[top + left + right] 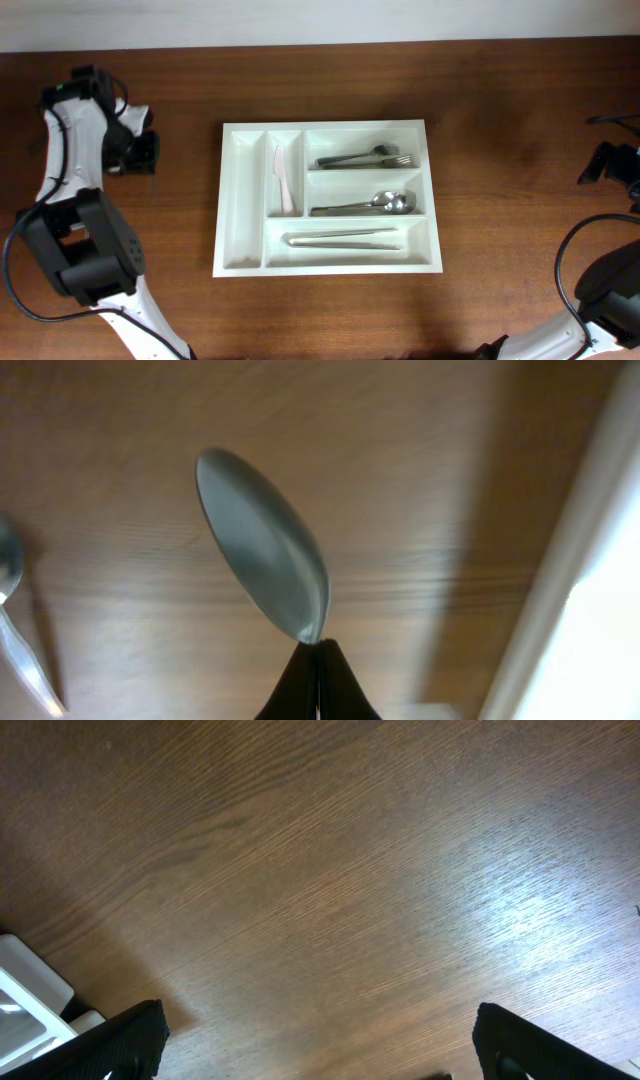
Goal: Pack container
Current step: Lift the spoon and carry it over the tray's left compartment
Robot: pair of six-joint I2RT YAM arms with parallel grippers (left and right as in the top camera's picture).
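Tray (252, 262), white plastic, five compartments, sits flat at the middle of the desk (500, 300), long side parallel to the near edge. Two narrow upright slots on its left end: the outer one holds nothing, the inner one a white plastic knife (283, 180). Three long slots on its right: forks (365, 158) in the far one, metal spoons (370, 205) in the middle, a long metal utensil (340, 238) in the near one; what kind it is cannot be made out.

Left gripper (140, 152) is over the left side of the desk, a short way from the tray. In the left wrist view its jaws are pressed together on the narrow end of a spoon (265, 575) bowl, which sticks out ahead of the fingertips. Whether the bowl touches the wood cannot be told. A second spoon (12, 620) shows at that view's left margin.

Right gripper (605, 162) is at the right edge of the desk, jaws spread wide with only bare wood between the fingers (125, 1040). A corner of the tray shows at the lower left of the right wrist view.
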